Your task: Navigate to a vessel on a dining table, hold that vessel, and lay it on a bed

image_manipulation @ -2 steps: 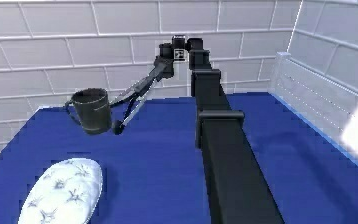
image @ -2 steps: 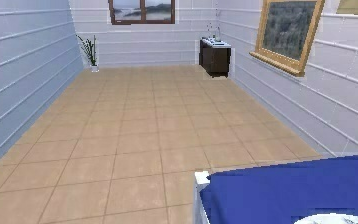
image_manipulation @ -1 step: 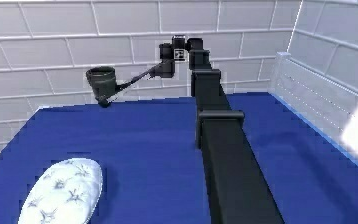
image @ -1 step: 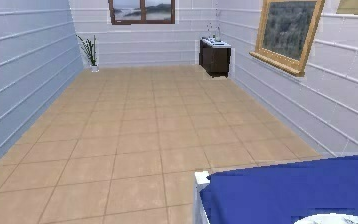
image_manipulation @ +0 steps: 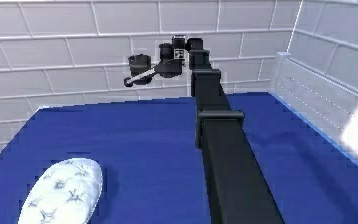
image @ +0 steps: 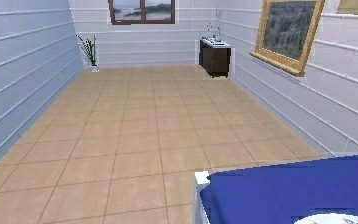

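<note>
In the arm side view my arm (image_manipulation: 222, 130) reaches out over a bed with a blue cover (image_manipulation: 107, 140). The gripper (image_manipulation: 137, 78) is at the arm's far end, in front of the white brick wall and above the bed's far edge. A small dark vessel (image_manipulation: 140, 61) hangs at the fingers, clear of the bed, so the gripper holds it. A white patterned pillow (image_manipulation: 62, 192) lies on the cover at the lower left. The bed's blue corner (image: 287, 190) also appears at the forward view's bottom right.
A tan tiled floor (image: 137, 130) stretches ahead to the far wall. A dark cabinet (image: 215, 57) stands at the back right, a potted plant (image: 90, 50) in the back left corner. A framed window is set in the right wall. A white headboard (image_manipulation: 322, 95) borders the bed.
</note>
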